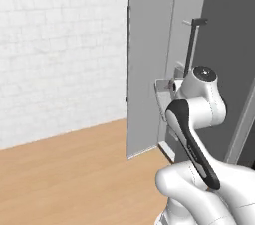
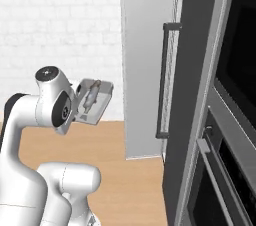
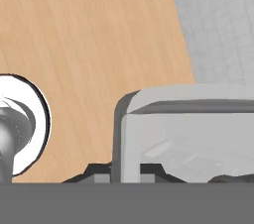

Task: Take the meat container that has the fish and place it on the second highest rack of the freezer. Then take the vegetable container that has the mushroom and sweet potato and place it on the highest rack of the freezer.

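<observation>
Nearest my hand camera sat the rim and wall of a pale grey container point(image 3: 163, 129), held right at the end effector point(image 3: 125, 178); its dark fingertips point(image 3: 96, 174) showed at the lower edge, closed on the container's near wall. I noted a pale flat piece lying inside, likely the fish point(image 3: 188, 156), nearly the tray's own colour, so I could not be sure. Behind it lay the wooden floor point(image 3: 89, 44) and a grey tiled wall.

From the right base view I saw the container point(image 2: 93, 101) carried in the air just beyond the arm's wrist, tilted, with a small elongated grey item in it. It hung left of the freezer point(image 2: 147, 65), well apart from it, in front of the white brick wall point(image 2: 55, 25). The freezer's long dark bar handle point(image 2: 163, 80) stood upright. An oven front point(image 2: 220, 180) occupied the far right.
</observation>
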### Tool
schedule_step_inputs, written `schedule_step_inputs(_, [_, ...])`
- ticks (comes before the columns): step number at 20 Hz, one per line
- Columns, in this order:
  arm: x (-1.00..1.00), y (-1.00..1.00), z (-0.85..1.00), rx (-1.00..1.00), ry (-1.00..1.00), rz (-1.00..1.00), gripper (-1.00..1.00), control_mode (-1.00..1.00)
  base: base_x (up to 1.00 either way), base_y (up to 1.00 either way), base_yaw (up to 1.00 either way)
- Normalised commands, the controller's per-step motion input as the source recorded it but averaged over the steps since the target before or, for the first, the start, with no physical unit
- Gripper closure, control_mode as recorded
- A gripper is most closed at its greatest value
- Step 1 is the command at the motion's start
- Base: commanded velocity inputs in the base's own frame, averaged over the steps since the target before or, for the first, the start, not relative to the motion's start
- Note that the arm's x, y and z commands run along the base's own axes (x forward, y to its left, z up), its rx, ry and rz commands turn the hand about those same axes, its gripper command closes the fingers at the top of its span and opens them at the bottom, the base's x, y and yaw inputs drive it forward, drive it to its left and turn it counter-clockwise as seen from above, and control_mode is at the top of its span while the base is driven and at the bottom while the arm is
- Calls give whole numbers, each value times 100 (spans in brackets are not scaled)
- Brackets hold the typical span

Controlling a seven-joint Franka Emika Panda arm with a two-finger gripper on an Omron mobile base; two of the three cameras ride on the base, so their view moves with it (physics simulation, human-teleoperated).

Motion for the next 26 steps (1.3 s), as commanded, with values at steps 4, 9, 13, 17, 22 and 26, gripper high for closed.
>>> schedule_step_inputs(4, [0,0,0,0,0,0,100,100,20,31,-79])
schedule_step_inputs(9, [0,0,0,0,0,0,100,100,31,90,-58])
schedule_step_inputs(13, [0,0,0,0,0,0,100,100,18,100,-45])
schedule_step_inputs(17, [0,0,0,0,0,0,100,100,26,71,-54])
schedule_step_inputs(22, [0,0,0,0,0,0,100,100,11,71,-64])
schedule_step_inputs(26, [0,0,0,0,0,0,100,100,0,100,-48])
